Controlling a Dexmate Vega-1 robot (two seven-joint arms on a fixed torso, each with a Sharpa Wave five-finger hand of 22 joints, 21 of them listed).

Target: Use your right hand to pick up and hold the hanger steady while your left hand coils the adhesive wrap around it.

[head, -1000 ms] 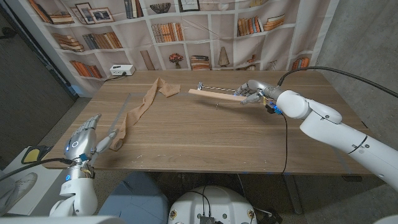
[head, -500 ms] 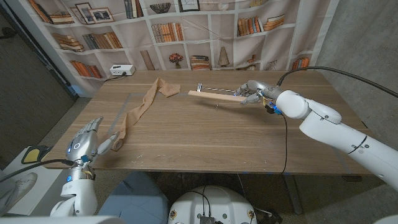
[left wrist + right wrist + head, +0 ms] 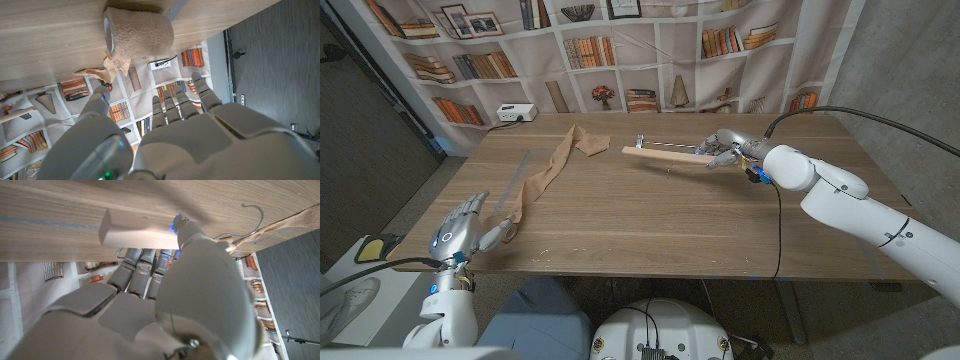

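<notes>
The right hand (image 3: 725,149) grips one end of the wooden hanger (image 3: 665,152) at the table's 1 o'clock region, fingers clamped around the bar so the free end and wire hook project toward 9 o'clock, exposed for wrapping. The adhesive wrap (image 3: 542,178) lies unrolled from 11 o'clock toward 8 o'clock, its roll end (image 3: 137,30) near the table (image 3: 640,215) edge. The left hand (image 3: 463,230) sits just beside that roll, fingers apart, holding nothing; judged as positioned to take the roll.
</notes>
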